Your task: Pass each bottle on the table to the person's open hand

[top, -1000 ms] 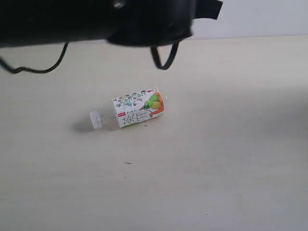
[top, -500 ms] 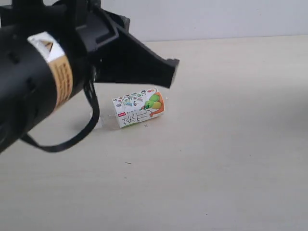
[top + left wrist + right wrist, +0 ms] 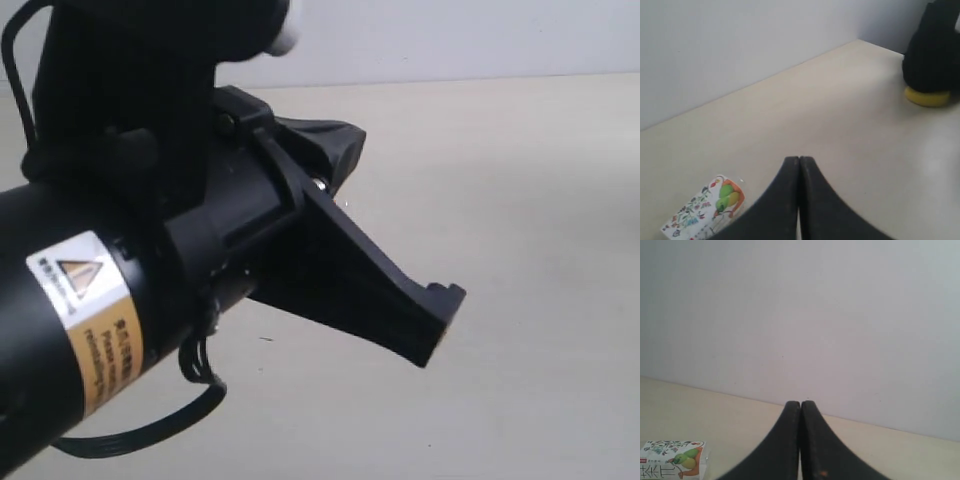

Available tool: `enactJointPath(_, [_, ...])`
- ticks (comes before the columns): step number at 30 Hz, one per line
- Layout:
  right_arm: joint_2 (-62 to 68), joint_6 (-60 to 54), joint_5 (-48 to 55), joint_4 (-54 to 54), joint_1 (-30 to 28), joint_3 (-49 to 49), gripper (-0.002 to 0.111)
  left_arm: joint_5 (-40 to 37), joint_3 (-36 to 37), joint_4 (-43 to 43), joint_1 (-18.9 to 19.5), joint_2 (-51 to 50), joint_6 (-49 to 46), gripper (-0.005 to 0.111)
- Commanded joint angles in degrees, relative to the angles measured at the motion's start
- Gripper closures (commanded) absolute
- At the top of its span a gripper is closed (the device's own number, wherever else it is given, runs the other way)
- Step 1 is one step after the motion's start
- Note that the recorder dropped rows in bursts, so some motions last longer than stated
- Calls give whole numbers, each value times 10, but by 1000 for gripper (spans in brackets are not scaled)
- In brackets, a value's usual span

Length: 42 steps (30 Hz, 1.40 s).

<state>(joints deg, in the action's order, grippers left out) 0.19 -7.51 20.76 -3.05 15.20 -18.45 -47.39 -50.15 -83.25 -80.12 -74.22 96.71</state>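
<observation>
Exterior view: a black arm (image 3: 150,230) sits close to the lens and fills the left and centre of the picture, blocking much of the pale tabletop (image 3: 530,200). It carries a yellow and white warning label (image 3: 88,305), and a black cable (image 3: 150,432) loops below it. One black finger (image 3: 400,310) slants down to the right above the tabletop. From this side angle I cannot tell how the jaws stand. A plain pale wall (image 3: 450,40) runs behind.

Left wrist view: the left jaws are pressed together tip to tip, with nothing between them. The bottle (image 3: 702,210), clear with a white fruit label, lies on its side on the tabletop just beside the jaws and apart from them. Well away, at the far edge, a yellow object (image 3: 927,96) rests on the tabletop under a black shape (image 3: 935,50); what either one is cannot be determined.

Right wrist view: the right jaws are likewise closed flush and empty. The same bottle (image 3: 672,459) shows at the frame's corner, on the tabletop, clear of the jaws.
</observation>
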Motion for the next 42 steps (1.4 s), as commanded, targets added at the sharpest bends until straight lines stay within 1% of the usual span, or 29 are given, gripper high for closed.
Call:
enactJointPath(1, [-2,0,-3,2,-2,3,108,28,2,-21,-3,5,7,107])
enactJointPath(11, [-2,0,-3,2,-2,3,108,-3,2,-11,-3,5,11,107])
enactJointPath(15, [-2,0,-3,2,-2,3,108,-3,2,-26,1,3,30,107])
enactJointPath(19, [-2,0,-3,0,-2,3,108,-5,1,-35,3,4,23,107])
enactJointPath(21, [-2,0,-3,0,-2,3,108,-9,0,-5,9,17,5,107])
enactJointPath(22, [-2,0,-3,0,-2,3,108,-9,0,35,17,26,-8,107])
enactJointPath(24, [-2,0,-3,0,-2,3,108,-11,0,143,53,53,-38,107])
enactJointPath(28, [-2,0,-3,0,-2,3,108,-13,10,283,141,119,-56,107])
enactJointPath(32, [-2,0,-3,2,-2,3,108,7,29,371,221,178,-129,107])
enactJointPath(35, [-2,0,-3,2,-2,3,108,52,52,435,283,224,-207,107])
enactJointPath(37, [-2,0,-3,2,-2,3,108,115,75,493,326,251,-296,107])
enactJointPath(38, [-2,0,-3,2,-2,3,108,161,90,519,343,263,-352,107])
enactJointPath(40, [-2,0,-3,2,-2,3,108,276,130,597,381,290,-483,107])
enactJointPath(42, [-2,0,-3,2,-2,3,108,390,173,659,407,312,-586,107])
